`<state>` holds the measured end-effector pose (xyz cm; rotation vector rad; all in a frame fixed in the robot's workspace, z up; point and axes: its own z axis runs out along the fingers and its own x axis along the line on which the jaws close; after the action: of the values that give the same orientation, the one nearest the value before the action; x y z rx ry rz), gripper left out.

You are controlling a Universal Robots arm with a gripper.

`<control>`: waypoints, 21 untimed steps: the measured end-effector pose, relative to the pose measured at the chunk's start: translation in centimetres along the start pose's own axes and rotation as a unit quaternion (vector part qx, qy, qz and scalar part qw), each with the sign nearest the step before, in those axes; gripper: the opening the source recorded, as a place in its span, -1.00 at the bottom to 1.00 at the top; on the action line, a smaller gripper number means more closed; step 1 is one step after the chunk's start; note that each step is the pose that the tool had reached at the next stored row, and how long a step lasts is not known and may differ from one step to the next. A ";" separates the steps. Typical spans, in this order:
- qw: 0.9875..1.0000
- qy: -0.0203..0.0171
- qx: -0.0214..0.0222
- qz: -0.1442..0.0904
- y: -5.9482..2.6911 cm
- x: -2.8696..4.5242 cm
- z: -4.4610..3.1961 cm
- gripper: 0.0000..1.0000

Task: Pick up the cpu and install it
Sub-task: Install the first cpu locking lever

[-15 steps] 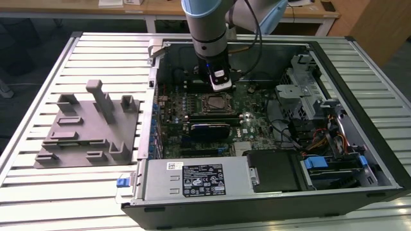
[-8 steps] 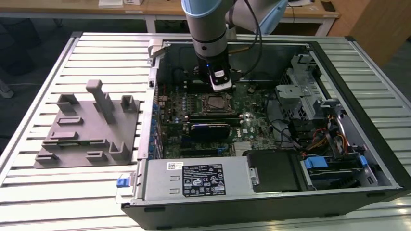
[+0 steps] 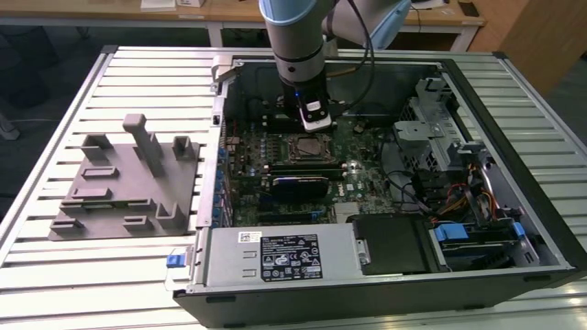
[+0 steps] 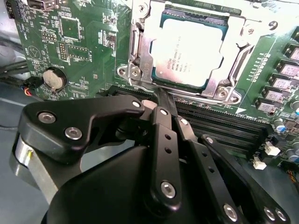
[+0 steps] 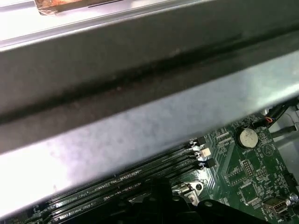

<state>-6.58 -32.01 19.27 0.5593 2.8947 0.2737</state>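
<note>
Centrally, the cpu (image 4: 189,52) lies flat in its socket frame (image 4: 140,60) on the green motherboard (image 4: 70,51), its pale metal top facing up, the frame's metal edges surrounding it. From my remote station I read the gripper (image 4: 164,100) as pinched together with nothing between its fingers (image 4: 161,135), the tips poised just beside the chip's near edge, apart from it. In the exterior view the gripper (image 3: 317,122) hangs over the open computer case (image 3: 513,227), just short of the socket, with the grey fixture block (image 3: 128,182) well apart on the slatted table (image 3: 55,275). Judgement: seating looks nearly complete; good practice is confirming the chip sits level, with no corner riding on the frame.
</note>
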 end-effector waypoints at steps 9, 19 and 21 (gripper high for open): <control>1.000 0.000 0.000 0.000 0.00 -0.09 0.15 -0.79; 1.000 0.000 0.000 0.000 0.11 -0.40 0.26 -0.79; 1.000 0.000 0.000 0.000 0.11 -0.40 0.26 -0.79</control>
<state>-6.12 -32.03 19.10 0.5582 2.8951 0.2748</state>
